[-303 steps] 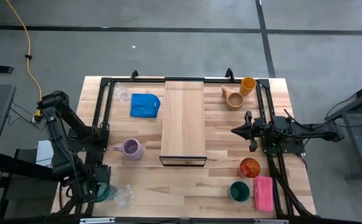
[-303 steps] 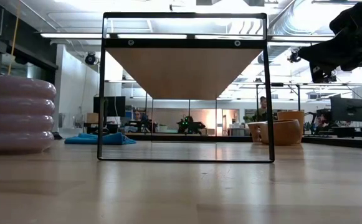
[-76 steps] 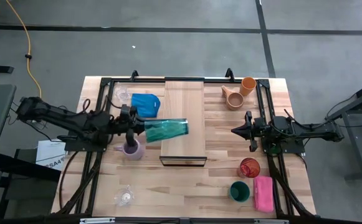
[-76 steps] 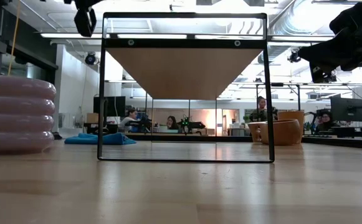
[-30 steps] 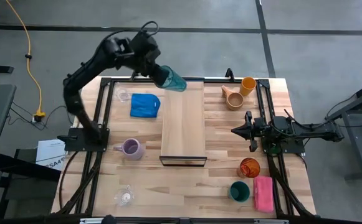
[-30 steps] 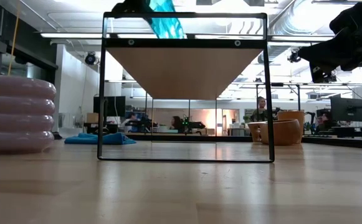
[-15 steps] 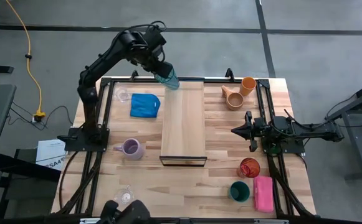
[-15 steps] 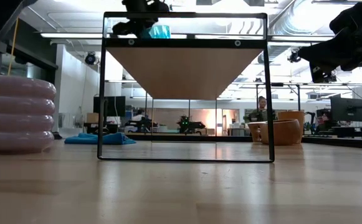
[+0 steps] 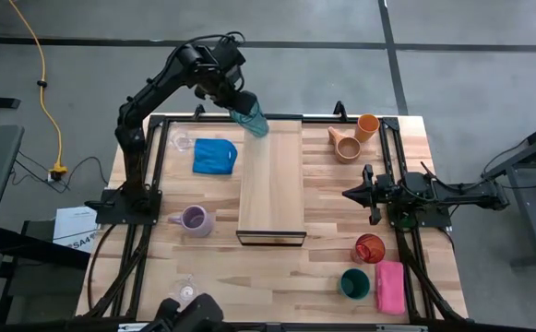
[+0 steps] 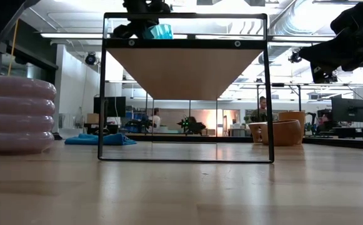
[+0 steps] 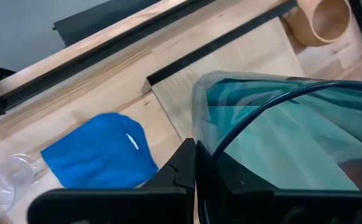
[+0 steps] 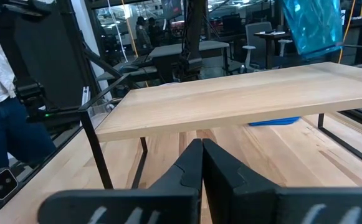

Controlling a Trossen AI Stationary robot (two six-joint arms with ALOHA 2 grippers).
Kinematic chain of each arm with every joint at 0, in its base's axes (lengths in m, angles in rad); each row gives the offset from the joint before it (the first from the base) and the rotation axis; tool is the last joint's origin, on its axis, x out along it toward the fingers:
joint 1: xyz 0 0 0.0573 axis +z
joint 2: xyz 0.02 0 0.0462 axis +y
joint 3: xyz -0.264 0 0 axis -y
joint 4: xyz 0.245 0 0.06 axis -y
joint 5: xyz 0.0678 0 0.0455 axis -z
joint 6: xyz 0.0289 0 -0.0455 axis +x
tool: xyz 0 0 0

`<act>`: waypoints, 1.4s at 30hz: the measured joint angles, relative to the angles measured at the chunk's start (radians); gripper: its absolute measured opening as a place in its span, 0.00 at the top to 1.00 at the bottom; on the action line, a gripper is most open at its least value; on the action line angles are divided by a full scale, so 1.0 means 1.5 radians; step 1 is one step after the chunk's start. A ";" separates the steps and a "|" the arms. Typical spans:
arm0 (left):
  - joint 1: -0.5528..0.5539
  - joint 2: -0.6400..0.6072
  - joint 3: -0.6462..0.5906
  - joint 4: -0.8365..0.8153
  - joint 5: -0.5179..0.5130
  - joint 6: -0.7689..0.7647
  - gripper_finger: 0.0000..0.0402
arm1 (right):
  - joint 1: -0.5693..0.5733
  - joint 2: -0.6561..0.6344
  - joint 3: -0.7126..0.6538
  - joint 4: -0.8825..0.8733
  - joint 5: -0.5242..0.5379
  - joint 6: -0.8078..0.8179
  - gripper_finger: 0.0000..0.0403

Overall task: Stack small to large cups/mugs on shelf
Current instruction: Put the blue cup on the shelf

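High view shows our left pincer [image 9: 243, 106] clamped on the teal tumbler [image 9: 252, 120] at the upper middle of the frame, the tumbler tilted over the far end of the shelf [image 9: 271, 194]. From the low view the tumbler [image 10: 157, 31] sits at or just above the plank's top, upper left of centre there; we cannot tell whether it touches yet.

We judge the task barely begun: no cup stands free on the shelf. The lavender mug [image 9: 195, 219] waits at the left of the counter [image 9: 323, 277], one clear glass [image 9: 181, 141] at the upper left beside the blue cloth [image 9: 214, 155], another glass [image 9: 183, 292] at the lower left. The tan mug [image 9: 346, 146] and orange cup [image 9: 367, 126] lie at the upper right; the red cup [image 9: 369, 248], dark green cup [image 9: 354, 283] and pink sponge [image 9: 389, 286] sit at the lower right.

Our right pincer [image 9: 349, 195] idles at the right of the shelf, fingers closed on nothing.

Against the frame half a second earlier, the tumbler has shifted slightly right and down onto the shelf's end. A dark shape [image 9: 189, 312] at the bottom edge has grown a little.
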 joint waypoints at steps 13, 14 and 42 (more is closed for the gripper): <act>-0.004 0.004 -0.001 0.000 -0.042 -0.016 1.00 | 0.000 0.000 0.000 0.000 0.000 0.000 1.00; -0.004 0.004 -0.001 0.000 -0.042 -0.016 1.00 | 0.000 0.000 0.000 0.000 0.000 0.000 1.00; -0.008 -0.004 -0.046 -0.003 -0.042 0.000 0.87 | 0.000 0.000 0.000 0.000 0.000 0.000 1.00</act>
